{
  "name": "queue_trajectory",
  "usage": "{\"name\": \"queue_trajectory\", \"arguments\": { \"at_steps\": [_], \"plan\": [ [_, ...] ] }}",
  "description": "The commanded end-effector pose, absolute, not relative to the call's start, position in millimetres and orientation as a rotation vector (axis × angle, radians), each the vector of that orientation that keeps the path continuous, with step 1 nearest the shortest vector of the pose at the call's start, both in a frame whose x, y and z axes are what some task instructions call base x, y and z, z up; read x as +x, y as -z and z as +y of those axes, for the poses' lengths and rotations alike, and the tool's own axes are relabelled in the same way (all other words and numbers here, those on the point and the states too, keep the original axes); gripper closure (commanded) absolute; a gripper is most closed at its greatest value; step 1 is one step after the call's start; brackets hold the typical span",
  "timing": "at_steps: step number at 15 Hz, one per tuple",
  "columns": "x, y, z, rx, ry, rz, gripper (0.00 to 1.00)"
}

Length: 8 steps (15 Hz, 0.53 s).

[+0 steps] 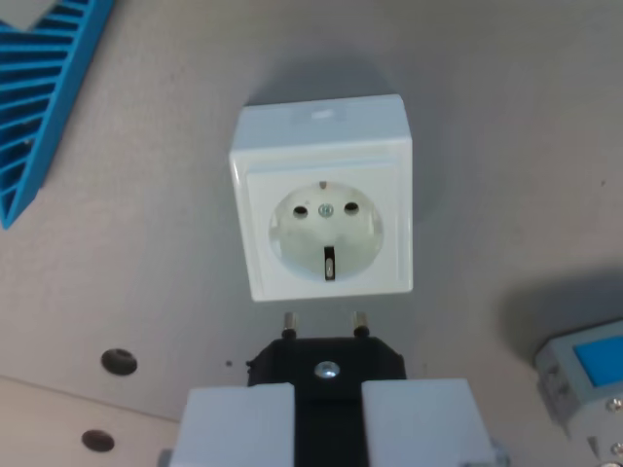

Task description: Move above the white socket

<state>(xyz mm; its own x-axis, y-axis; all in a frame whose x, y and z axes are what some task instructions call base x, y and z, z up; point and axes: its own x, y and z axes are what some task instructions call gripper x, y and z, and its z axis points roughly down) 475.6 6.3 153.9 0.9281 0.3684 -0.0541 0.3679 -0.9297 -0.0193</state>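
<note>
Gripper: nearest the lens, the gripper (328, 404) has its two pale fingers (238, 423) pressed in on a black plug (327, 362), clamped on its flanks, so it is closed and carrying.
Plug: two metal pins (289, 322) poke forward, tips just short of the white socket's near edge, not touching it as far as I can tell.
White socket: the white socket (322, 199) sits flat on the grey table (506, 126), straight beyond the pins, round recess facing up with two holes and an earth pin.
Handling: I'd judge it a stiff, light plastic box, smooth-sided and likely to skid if nudged; its flat outer walls are the place to grip.
Side of socket: a grey-and-blue block (584, 384) lies near, on the wrist view's right.
Beyond socket: a blue ribbed rack (44, 92) stands well apart, on the wrist view's left.
</note>
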Motion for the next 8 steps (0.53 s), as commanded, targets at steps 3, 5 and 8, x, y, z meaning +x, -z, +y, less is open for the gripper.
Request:
{"name": "queue_trajectory", "arguments": {
  "at_steps": [3, 5, 8],
  "plan": [
    [470, -129, 0, -3.079, 0.088, -0.67, 1.0],
    [469, -122, 0, -3.08, 0.09, -0.668, 1.0],
    [467, -117, 0, -3.081, 0.091, -0.664, 1.0]
  ]
}}
